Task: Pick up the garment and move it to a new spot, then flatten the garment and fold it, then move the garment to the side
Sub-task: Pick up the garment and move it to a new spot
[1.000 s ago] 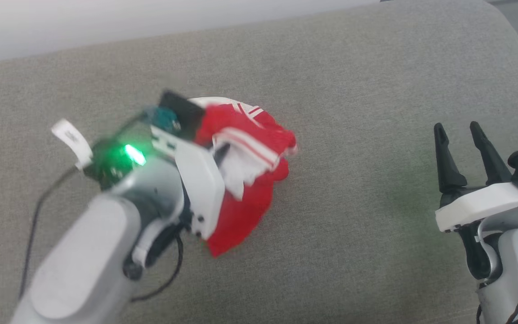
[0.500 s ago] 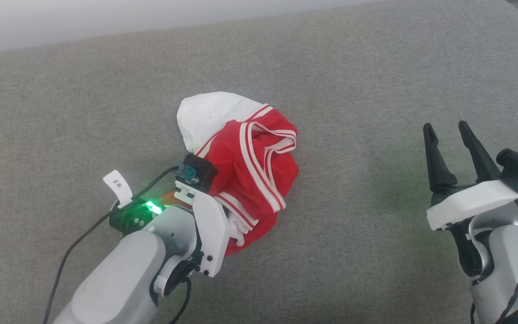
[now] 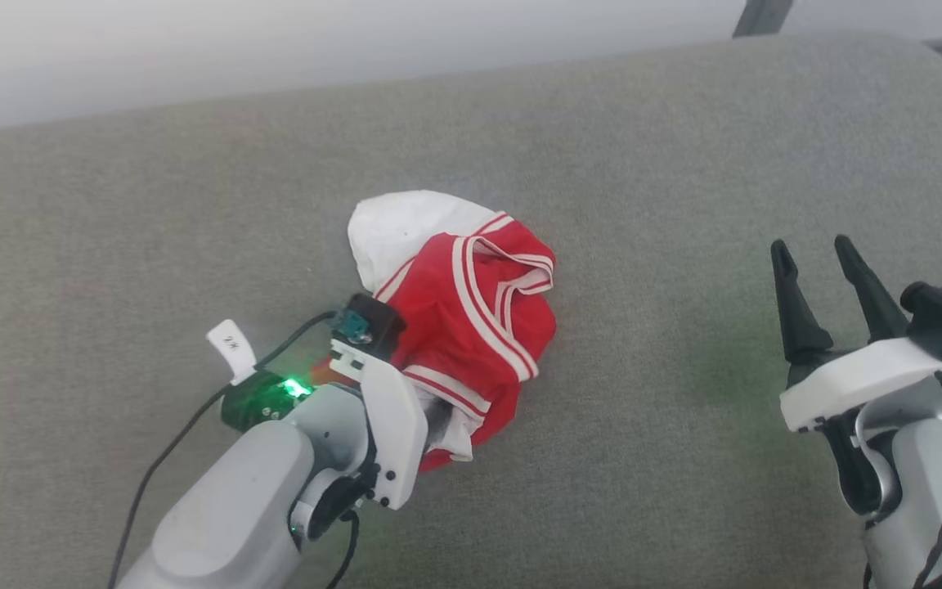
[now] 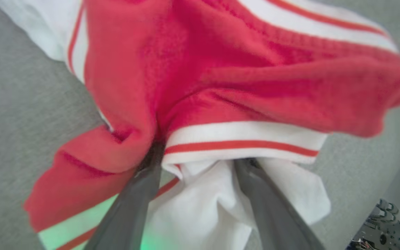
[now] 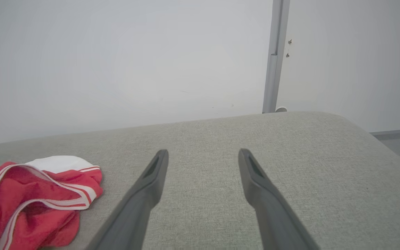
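The garment lies in a crumpled heap near the middle of the grey cushion. A white sleeve is at its far end, and the red body and striped trim are bunched over the rest. The number is out of sight in the folds.

The left gripper sits low at the heap's near edge. Its fingers reach in under a striped hem, with white cloth between them. The jaws stand about as wide apart as the right ones, so I judge them released. The cloth sits loosely in the gap and is not pinched flat. The tips are hidden under the trim, so this is a reading, not a certainty.

The whole heap rests on the cushion with bare fabric on every side. That suits a set-down at the new spot, since there is room to spread the shirt out.

The right gripper hangs well apart to the right, above the cushion. Its jaws are open and empty, and its fingers point toward the wall. It is likely held there to stay clear of the drop while keeping within reach of the shirt's other side.

Flattening comes next and calls for two free edges, which are hard to pick out in this tangle. Because the trim drapes over the left tips, drawing them out could drag the heap along.
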